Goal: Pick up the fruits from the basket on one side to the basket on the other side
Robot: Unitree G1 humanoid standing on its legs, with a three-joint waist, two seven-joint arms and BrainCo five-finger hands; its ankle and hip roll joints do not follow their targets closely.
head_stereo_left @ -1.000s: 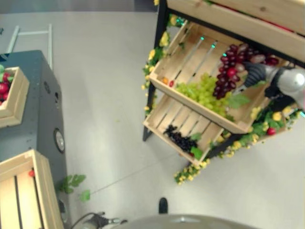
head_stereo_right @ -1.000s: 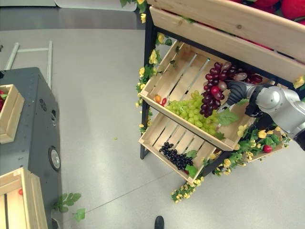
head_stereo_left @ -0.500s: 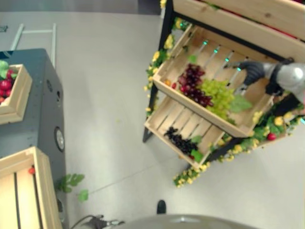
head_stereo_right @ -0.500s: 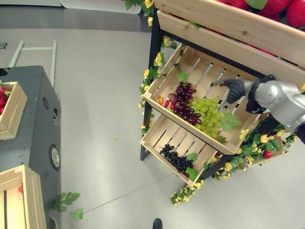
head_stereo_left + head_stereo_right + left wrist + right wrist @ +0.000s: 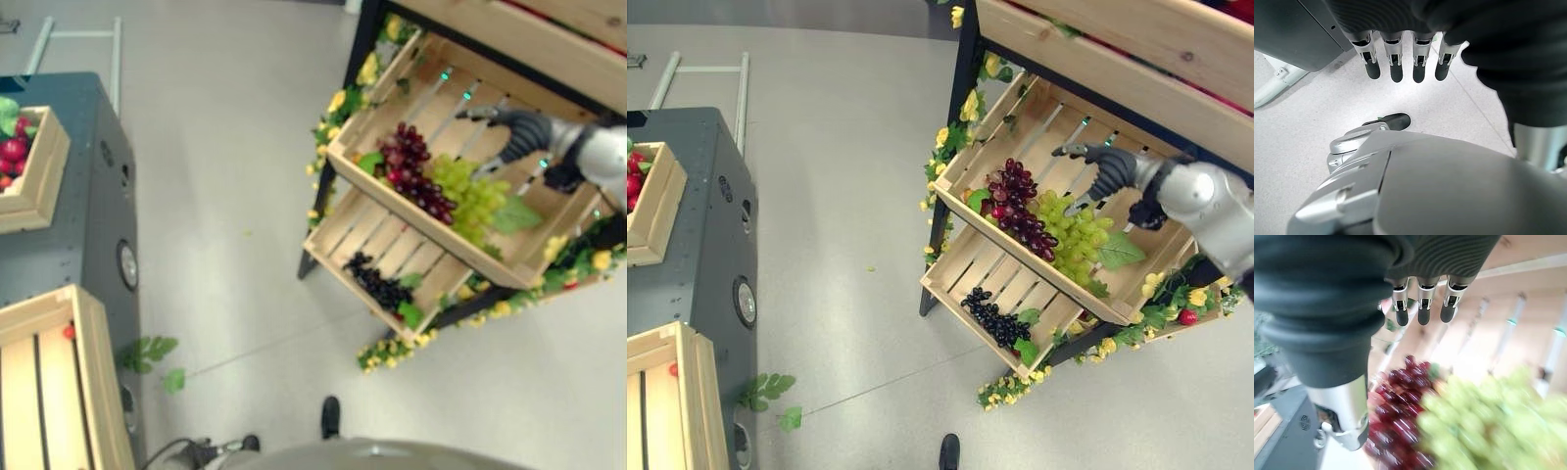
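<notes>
A wooden rack (image 5: 1087, 59) holds 2 slanted crates below a crate of red fruit: the upper crate (image 5: 965, 166) carries a bunch of dark red grapes (image 5: 1017, 204) near its front left corner with green grapes (image 5: 1076, 235) touching them on the right, and the lower crate (image 5: 950, 269) has black grapes (image 5: 991, 318) near its front edge. The right hand (image 5: 1109, 164) hangs over the upper crate's slats behind the green grapes, fingers straight and holding nothing (the red bunch lies free below). The left hand (image 5: 1405, 61) hangs relaxed and empty over the floor (image 5: 843, 147), beside a grey cart (image 5: 710, 255) carrying 2 more crates (image 5: 656, 211).

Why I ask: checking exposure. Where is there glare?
Left wrist view: the floor glares white just beyond the left hand. Right wrist view: small teal glints on the crate slats; the grapes look evenly lit.
</notes>
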